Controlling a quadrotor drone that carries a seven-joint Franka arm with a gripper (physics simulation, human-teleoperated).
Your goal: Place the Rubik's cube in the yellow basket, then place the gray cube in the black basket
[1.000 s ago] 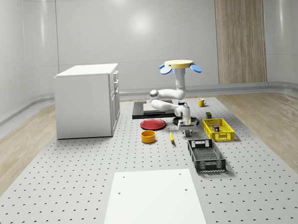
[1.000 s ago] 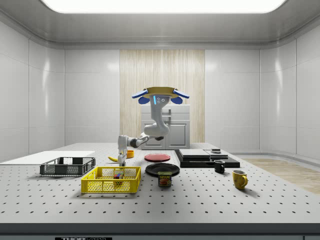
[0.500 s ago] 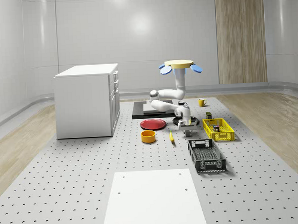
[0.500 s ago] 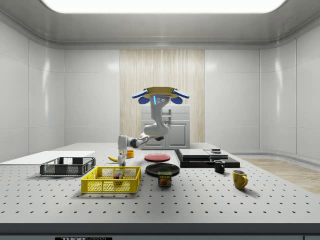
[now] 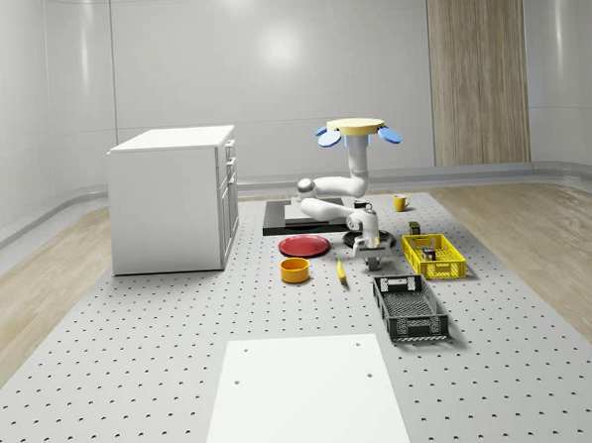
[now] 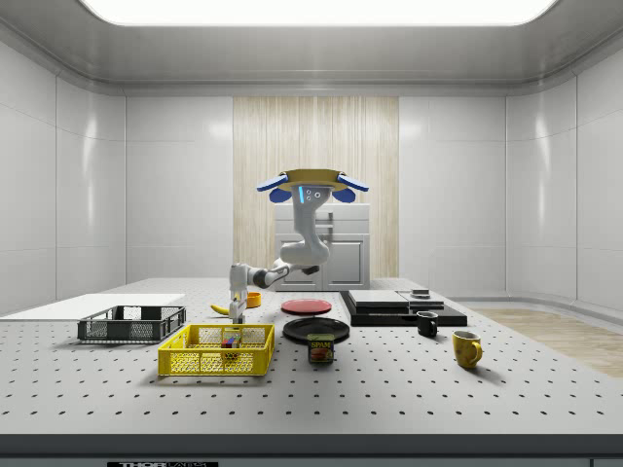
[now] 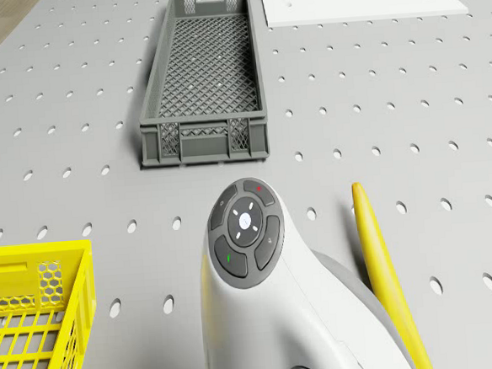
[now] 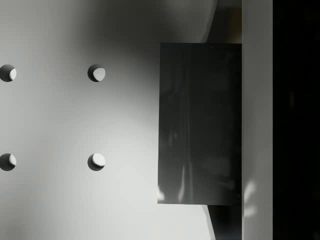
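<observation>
Directly beneath claw: gray cube.

Whole-scene view: high, far, facing the white cabinet across the perforated table. Side view: low at table level, cabinet behind. Both share the yellow basket. Drone view: steeply down, near. Wrist view: very close to tabletop.

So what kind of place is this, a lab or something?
Likely a simulated robotics lab: a perforated table like an optical breadboard, a white cabinet standing on it, and a drone hovering above, indoors.
</observation>
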